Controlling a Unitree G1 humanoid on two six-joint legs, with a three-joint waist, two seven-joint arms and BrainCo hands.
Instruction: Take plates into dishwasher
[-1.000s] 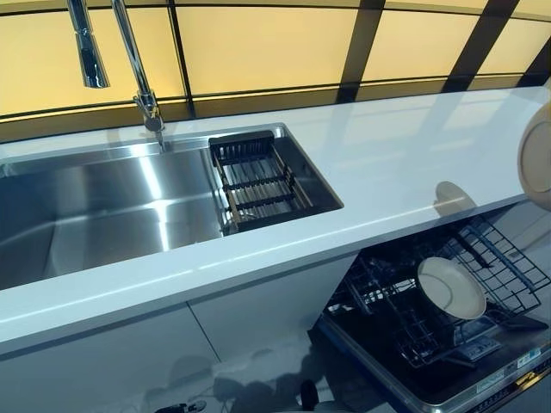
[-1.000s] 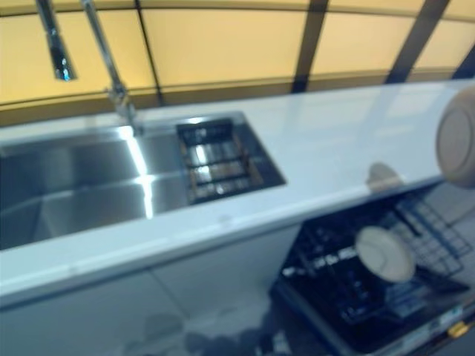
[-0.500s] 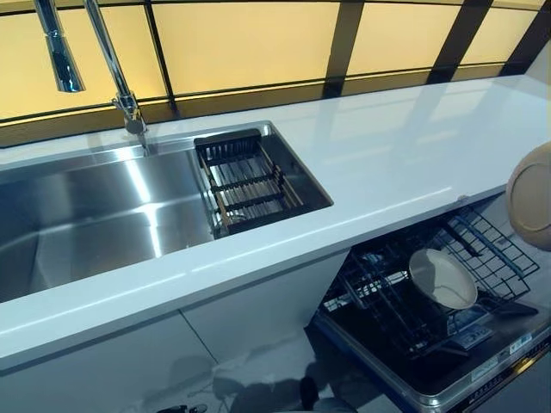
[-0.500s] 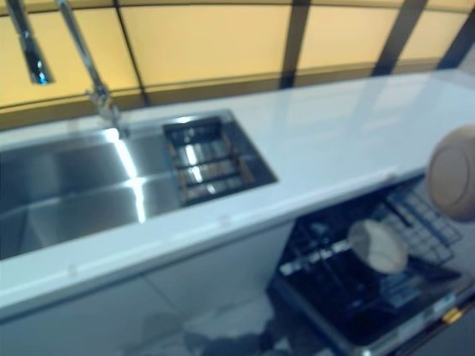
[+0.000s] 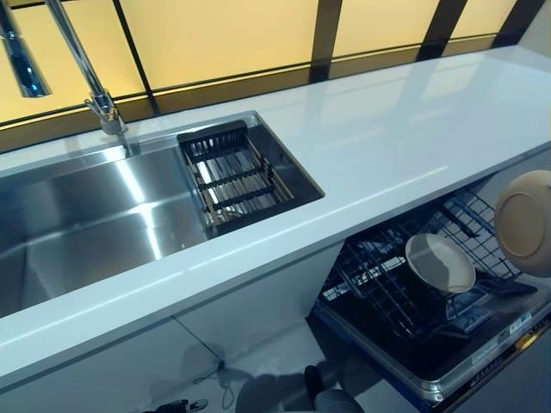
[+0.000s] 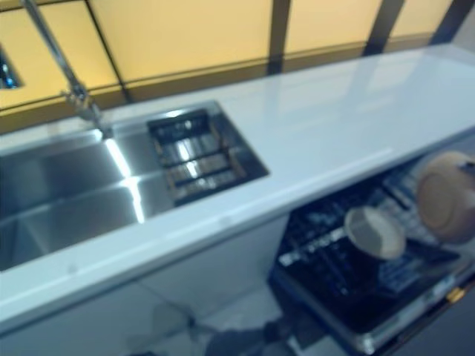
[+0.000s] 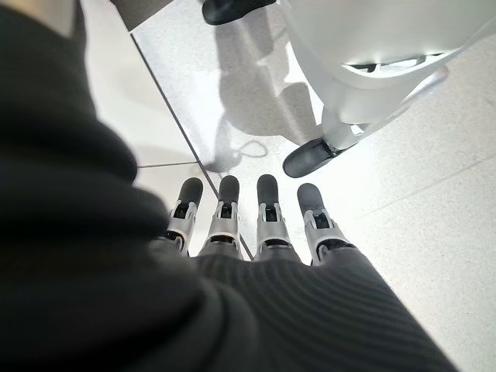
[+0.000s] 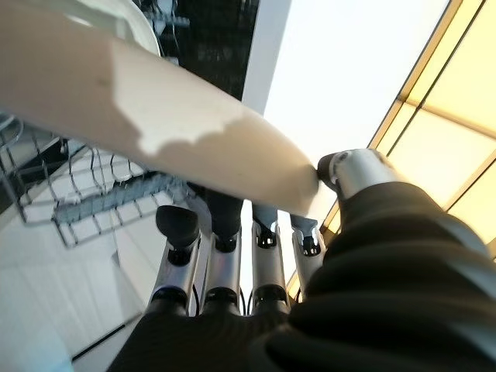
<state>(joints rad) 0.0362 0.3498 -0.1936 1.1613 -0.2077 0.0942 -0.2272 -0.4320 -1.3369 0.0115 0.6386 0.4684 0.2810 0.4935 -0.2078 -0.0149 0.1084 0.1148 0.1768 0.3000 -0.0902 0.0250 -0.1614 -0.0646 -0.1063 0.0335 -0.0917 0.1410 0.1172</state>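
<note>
My right hand (image 8: 225, 263) pinches a beige plate (image 5: 523, 222) between thumb and fingers; the plate (image 8: 155, 132) crosses the right wrist view, held on edge. It hangs at the far right, below the counter edge and over the pulled-out black wire rack (image 5: 379, 284) of the open dishwasher. In that rack another pale plate (image 5: 439, 262) stands tilted. My left hand (image 7: 263, 217) hangs over the floor with straight fingers and holds nothing.
A white counter (image 5: 387, 146) runs across, with a steel sink (image 5: 86, 215) at the left, a black drain basket (image 5: 228, 176) in its right end and a tall faucet (image 5: 82, 64) behind. The lowered dishwasher door (image 5: 448, 366) juts out beneath the rack.
The held plate has come down from counter height to just in front of the rack. The camera has shifted, so the counter and sink sit further left.
</note>
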